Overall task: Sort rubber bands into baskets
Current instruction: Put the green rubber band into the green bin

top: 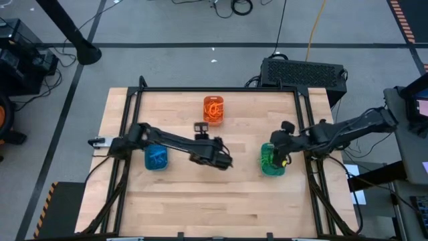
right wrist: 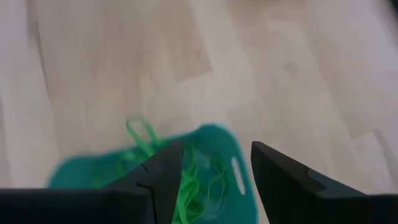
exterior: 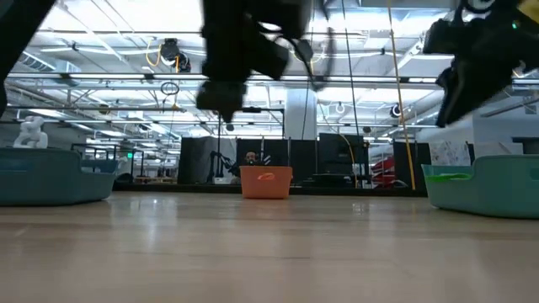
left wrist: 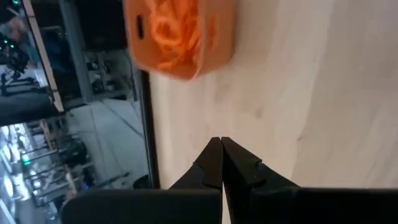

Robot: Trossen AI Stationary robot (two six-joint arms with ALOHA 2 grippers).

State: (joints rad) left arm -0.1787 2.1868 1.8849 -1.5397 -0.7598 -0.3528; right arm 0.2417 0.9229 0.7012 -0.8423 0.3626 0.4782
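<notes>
A: Left to right, orange basket (top: 213, 110) as landmark, go.

B: Blue basket (top: 156, 158) sits nearer the front of the worktop (top: 214, 207) than the orange basket and off to its left, blue bands inside. Left end effector (top: 224, 163) hangs over bare wood in front of the orange basket, fingers pinched fully together, nothing between them in the left wrist view.

A: Orange basket itself?

B: Back centre, full of orange rubber bands (left wrist: 171, 31). Then the teal basket (top: 271, 159), front-right of the orange one, green rubber bands (right wrist: 202, 180) in it, one loop draped over its rim.

A: Right side?

B: Right end effector (top: 281, 154) is directly above the teal basket, fingers part open, empty. Can't see a band hanging from either finger.

A: Stage?

B: Looks like a pick from teal about to start. No loose bands visible on the wood in the high view, though they're small, so can't rule some out.

A: Doing it well?

B: Lower the right one into the teal basket and close on the bands, minding that no stray loop snags a finger and drags out. That rim loop is the risk; a sideways exit could flick it onto the worktop. Left should stay clear of the orange basket's wall.
</notes>
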